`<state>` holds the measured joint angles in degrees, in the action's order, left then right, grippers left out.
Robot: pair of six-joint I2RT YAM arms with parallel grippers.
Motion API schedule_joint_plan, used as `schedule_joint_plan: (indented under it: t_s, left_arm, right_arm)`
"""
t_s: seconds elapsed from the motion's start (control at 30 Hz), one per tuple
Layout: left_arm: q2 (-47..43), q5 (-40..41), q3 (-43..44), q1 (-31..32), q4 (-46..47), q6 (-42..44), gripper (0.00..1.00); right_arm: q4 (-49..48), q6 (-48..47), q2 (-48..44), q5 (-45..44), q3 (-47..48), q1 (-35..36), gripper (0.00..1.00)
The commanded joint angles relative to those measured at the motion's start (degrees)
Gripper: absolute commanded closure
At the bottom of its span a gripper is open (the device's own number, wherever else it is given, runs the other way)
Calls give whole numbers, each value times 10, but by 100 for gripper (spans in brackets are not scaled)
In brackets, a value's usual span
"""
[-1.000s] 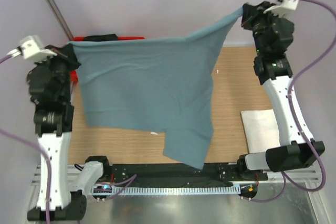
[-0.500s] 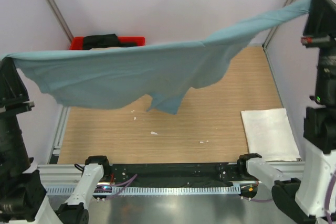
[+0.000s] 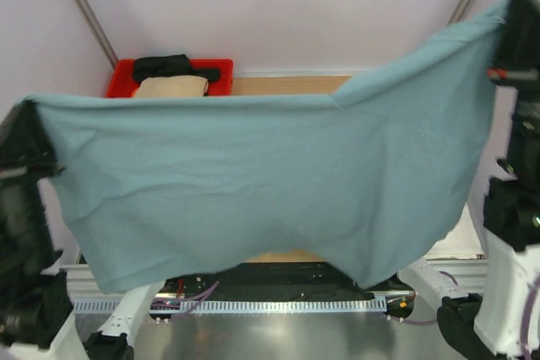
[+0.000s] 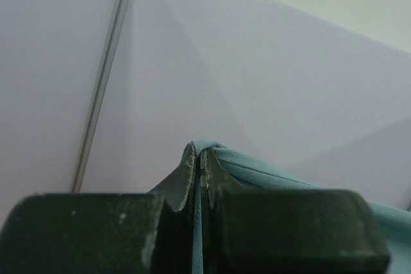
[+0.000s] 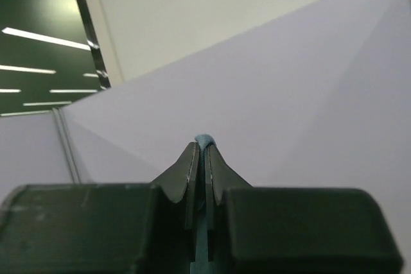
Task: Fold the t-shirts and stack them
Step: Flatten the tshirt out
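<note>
A dusty teal-blue t-shirt (image 3: 270, 183) hangs spread wide in the air between both arms and hides most of the table. My left gripper (image 3: 28, 114) is shut on its left top corner; in the left wrist view the cloth (image 4: 270, 171) is pinched between the fingertips (image 4: 199, 153). My right gripper (image 3: 510, 16) holds the right top corner higher up, shut on a fold of the cloth (image 5: 204, 139). A black t-shirt (image 3: 164, 65) and a tan t-shirt (image 3: 173, 86) lie in the tray at the back left. A sliver of the white t-shirt (image 3: 461, 244) shows by the right arm.
The red plastic tray (image 3: 121, 72) stands at the table's back left corner. A strip of bare wooden table (image 3: 287, 84) shows behind the hanging cloth. Pale walls and frame posts close in the back and sides. The arms' base rail (image 3: 278, 303) runs along the near edge.
Both arms have lifted the teal t-shirt up and toward the near edge. It was hanging down half a second ago and now billows out wide.
</note>
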<state>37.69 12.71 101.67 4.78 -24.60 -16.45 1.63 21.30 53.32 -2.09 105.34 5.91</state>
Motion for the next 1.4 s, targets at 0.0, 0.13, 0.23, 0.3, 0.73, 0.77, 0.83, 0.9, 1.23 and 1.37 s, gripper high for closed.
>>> schedule_joint_plan:
  t_s: [0.0,0.13,0.23,0.3,0.73,0.77,0.83,0.9,1.23,1.37]
  left_arm:
    - [50,38,-111,1,11,19,100]
    - [121,80,-291,0,87,27,100]
    - [179,86,-278,0,48,28,100]
    - [158,84,-274,-3,85,20,100]
    - [110,115,28,-8,-11,38,100]
    - [111,103,34,-7,-18,38,100]
    - [113,82,42,-8,-26,37,100]
    - [115,93,55,-7,-35,46,100]
    - [128,98,161,2,-41,94,100]
    - [138,122,185,26,-45,127,100]
  right_arm:
    - [-39,-1,111,-14,-86,-2,99]
    - [-101,-11,190,-47,-192,-4,99]
    - [-31,-43,251,-35,-147,-3,99]
    - [-42,-57,238,-43,-147,-3,99]
    - [32,-38,215,-4,-19,-42,99]
    - [-11,-4,206,38,-49,-42,99]
    - [-49,23,202,61,-71,-42,99]
    - [-20,25,214,66,-38,-41,99]
    - [-12,21,199,66,20,-42,99]
    - [-22,9,197,57,31,-42,99]
